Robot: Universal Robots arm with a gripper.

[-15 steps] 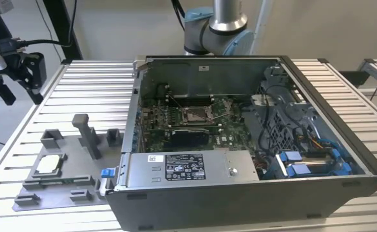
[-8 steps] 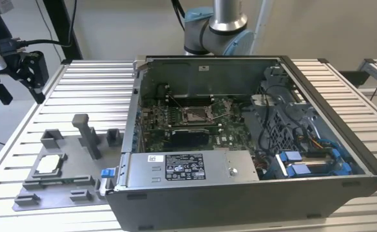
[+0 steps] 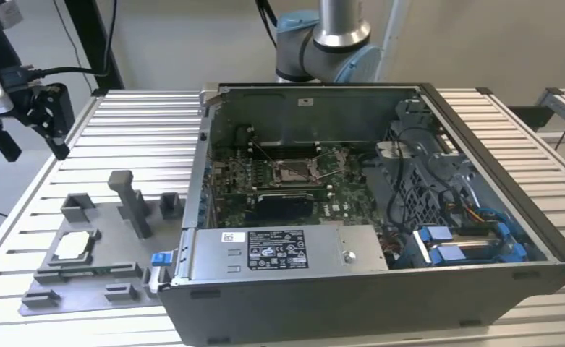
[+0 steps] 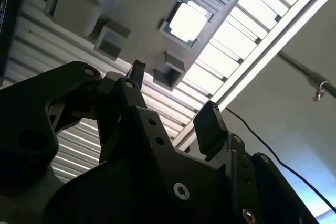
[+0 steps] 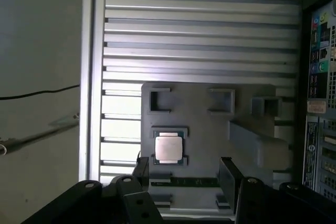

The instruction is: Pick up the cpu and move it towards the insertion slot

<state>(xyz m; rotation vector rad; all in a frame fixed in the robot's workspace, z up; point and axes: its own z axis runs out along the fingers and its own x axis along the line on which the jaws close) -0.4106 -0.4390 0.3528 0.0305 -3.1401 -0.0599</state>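
Gripper point(image 5: 185, 174) is hanging wide open, empty, over the cpu point(image 5: 168, 148) sitting in its grey fixture point(image 5: 210, 135) near the bench point(image 5: 199, 35) edge.

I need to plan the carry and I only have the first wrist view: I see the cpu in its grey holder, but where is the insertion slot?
Observer: In the exterior view the insertion slot sits on the motherboard inside the open computer case, to that view's right of the cpu.
Operator: And the claw?
Observer: The claw hangs open at the exterior view's far left, apart from the cpu, holding nothing.
Operator: Anything between?
Observer: The case's side wall stands between fixture plate and slot.
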